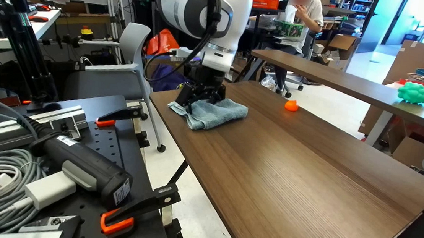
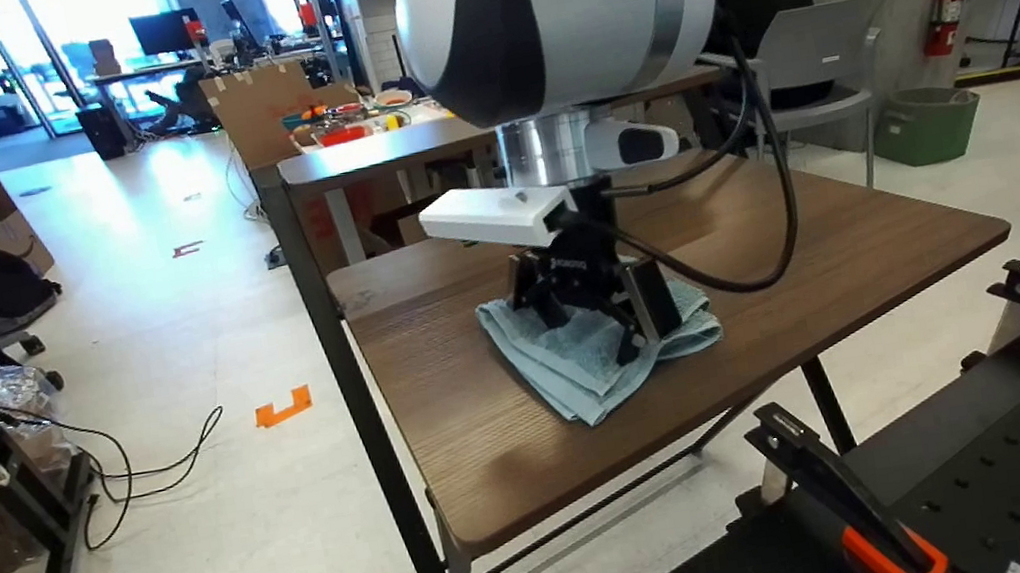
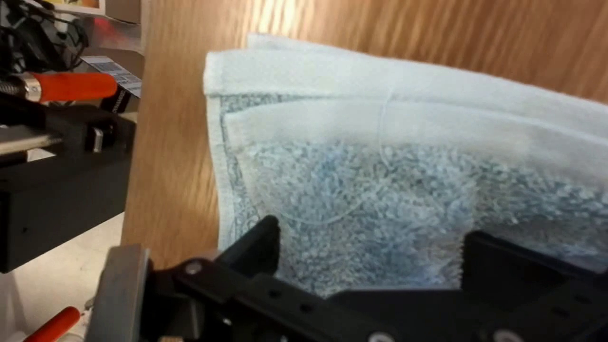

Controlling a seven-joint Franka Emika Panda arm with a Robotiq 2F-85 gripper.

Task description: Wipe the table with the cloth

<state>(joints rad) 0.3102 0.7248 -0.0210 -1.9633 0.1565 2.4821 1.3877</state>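
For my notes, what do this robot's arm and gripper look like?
The arm has rounded white shells with grey and near-black panels, silvery metal bands and black cables. Near its end is a boxy white housing, probably a camera. The gripper is black, with angular jointed linkages, greyish side plates and small white lettering, apparently ROBOTIQ.

Daylight washed out the windows (image 2: 107, 25) in both exterior views, and a pale sheen lay on the worktop (image 1: 287, 175). The wrist view was softer: the cloth (image 3: 327, 185) looked slightly blurred, the fingers (image 3: 259, 247) nearly black, and glare shone near the top edge.
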